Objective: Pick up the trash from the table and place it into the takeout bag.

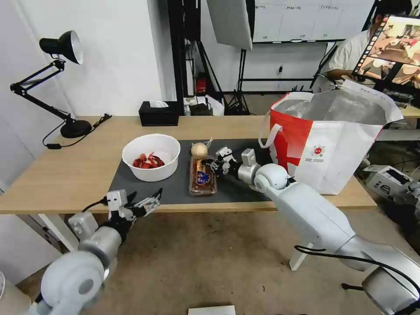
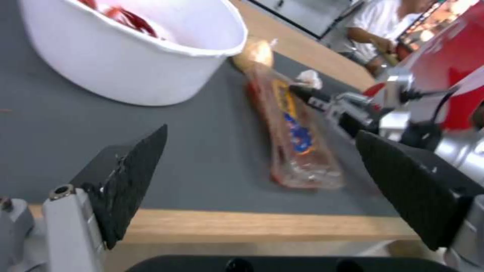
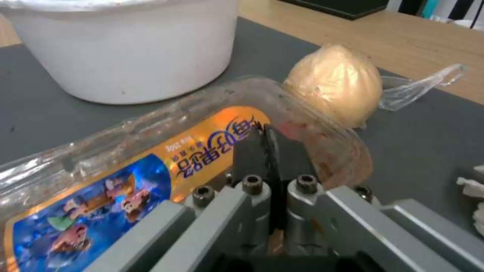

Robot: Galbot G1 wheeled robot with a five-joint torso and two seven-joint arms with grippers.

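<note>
1. My right gripper [image 1: 213, 165]: reached over the dark grey mat [image 1: 175, 188], fingers pressed together on the near rim of the clear plastic tray [image 1: 202, 176]; in the right wrist view the black pads [image 3: 266, 151] meet at the tray's edge beside its orange and blue label
2. My left gripper [image 1: 146, 202]: held off the table's [image 1: 65, 175] front edge, low and short of the mat, fingers spread wide and holding nothing; the left wrist view shows both black fingertips [image 2: 134, 166] far apart with the mat between them
3. White round bowl [image 1: 151, 156]: upright on the mat's left part, red shellfish scraps inside, just left of the tray
4. Beige ball [image 1: 199, 150]: wrapped in clear film, on the mat touching the tray's far end
5. Small crumpled white wrapper [image 2: 309, 78]: on the mat behind my right gripper
6. Takeout bag [image 1: 332, 140]: red and white, foil-lined, standing open on the table's right end, near my right forearm
7. Black tissue box [image 1: 158, 113]: at the table's far edge
8. Black desk lamp [image 1: 57, 83]: on the table's far left corner
</note>
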